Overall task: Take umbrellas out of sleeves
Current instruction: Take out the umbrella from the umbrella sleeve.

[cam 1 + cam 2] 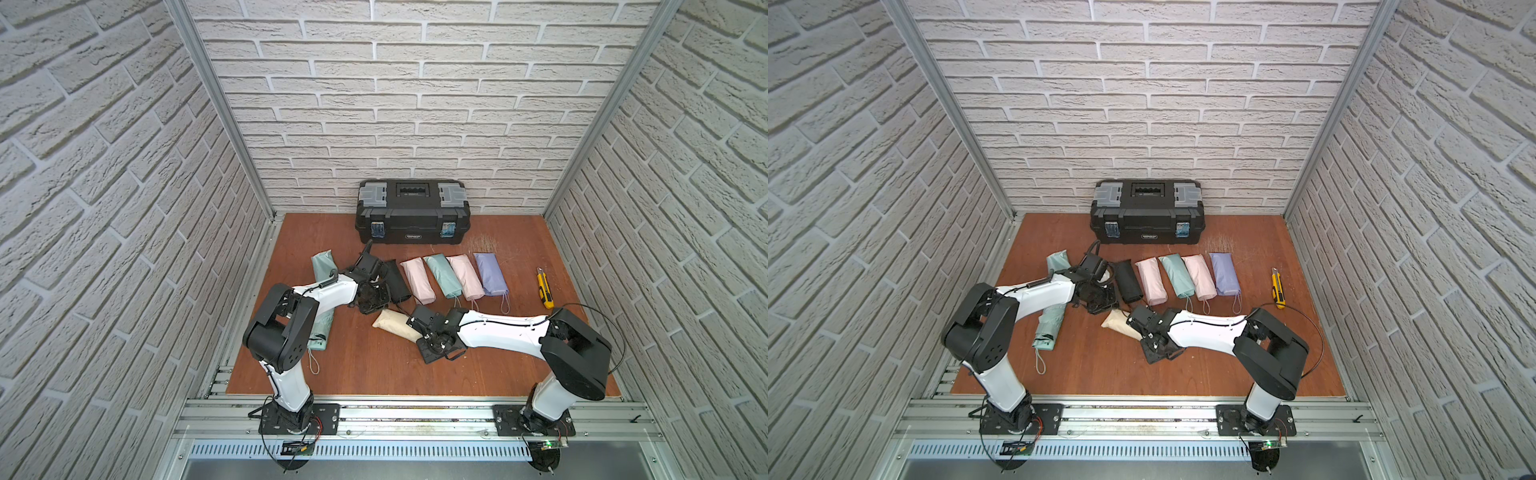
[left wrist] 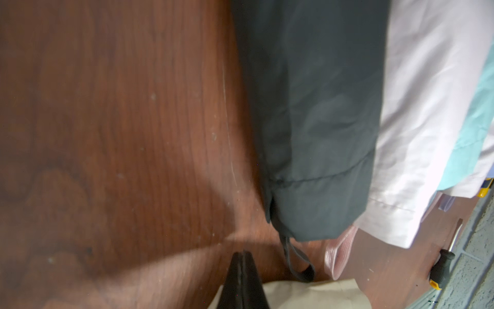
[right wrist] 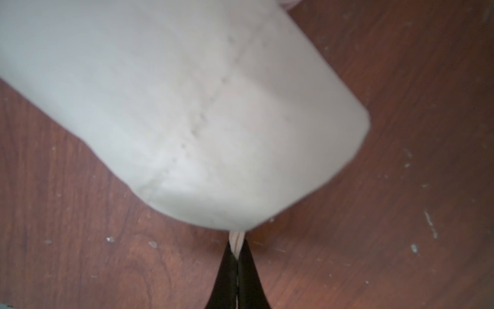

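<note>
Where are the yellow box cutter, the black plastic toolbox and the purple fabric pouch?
Yellow plastic box cutter (image 1: 544, 289): in a top view, middle of its body.
Big black plastic toolbox (image 1: 411, 224): in a top view, front wall.
Purple fabric umbrella pouch (image 1: 490, 274): in a top view, middle of the fabric.

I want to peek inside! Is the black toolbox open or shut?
Shut. The toolbox lid sits flat on its base, with no gap showing in both top views.

We look steeply down from high over the front rail (image 1: 415, 415) at the whole tabletop (image 1: 374, 374), facing the back wall (image 1: 415, 104); both top views share nearly everything. Our wrist cameras sit close over the wood, behind the left hand (image 2: 243, 256) and the right hand (image 3: 237, 252), both catching the cream sleeve (image 3: 187, 107).
</note>
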### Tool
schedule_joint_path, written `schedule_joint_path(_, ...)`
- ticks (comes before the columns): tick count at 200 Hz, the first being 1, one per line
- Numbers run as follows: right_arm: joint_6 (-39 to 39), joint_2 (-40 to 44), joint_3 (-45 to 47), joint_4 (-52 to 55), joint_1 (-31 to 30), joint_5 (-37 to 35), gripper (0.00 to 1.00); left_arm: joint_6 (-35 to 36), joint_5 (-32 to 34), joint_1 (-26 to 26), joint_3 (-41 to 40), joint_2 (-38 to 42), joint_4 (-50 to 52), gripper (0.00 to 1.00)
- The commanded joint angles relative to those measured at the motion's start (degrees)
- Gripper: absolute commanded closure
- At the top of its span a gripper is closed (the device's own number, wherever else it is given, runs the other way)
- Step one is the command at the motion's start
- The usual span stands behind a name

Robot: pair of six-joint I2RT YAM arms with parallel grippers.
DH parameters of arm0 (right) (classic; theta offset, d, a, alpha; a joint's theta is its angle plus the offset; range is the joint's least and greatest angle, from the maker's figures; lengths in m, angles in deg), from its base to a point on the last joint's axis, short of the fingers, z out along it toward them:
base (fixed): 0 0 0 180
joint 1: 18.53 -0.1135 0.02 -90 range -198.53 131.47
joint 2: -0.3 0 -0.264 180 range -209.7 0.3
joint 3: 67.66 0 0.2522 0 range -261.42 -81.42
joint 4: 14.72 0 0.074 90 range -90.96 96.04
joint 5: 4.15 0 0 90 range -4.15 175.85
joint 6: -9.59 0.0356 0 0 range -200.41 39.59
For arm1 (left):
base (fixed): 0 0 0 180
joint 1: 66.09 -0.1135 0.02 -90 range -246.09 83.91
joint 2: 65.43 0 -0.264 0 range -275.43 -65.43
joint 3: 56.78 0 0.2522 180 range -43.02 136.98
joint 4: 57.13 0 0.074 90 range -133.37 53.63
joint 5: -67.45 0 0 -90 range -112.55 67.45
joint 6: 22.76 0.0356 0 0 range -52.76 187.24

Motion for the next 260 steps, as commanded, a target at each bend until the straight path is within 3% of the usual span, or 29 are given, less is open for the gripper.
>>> schedule_joint_path(1, 0.22, 2.84, 0.81, 1.57, -0.28, -3.05, 0.97, 1.92, 0.60, -1.38, 1.09, 1.14, 1.04, 1.00)
schedule_joint_path(90, -0.24, 5.04, 0.91, 4.88, -0.08, -6.90, 0.97, 3.11, -0.88, -3.64, -1.18, 2.86, -0.49, 1.00)
schedule_joint_path(260, 1.03, 5.86, 2.67, 5.21, -0.05, -7.12, 0.97, 4.84, -3.19, -4.64, -2.33, 3.94, -2.00, 1.00)
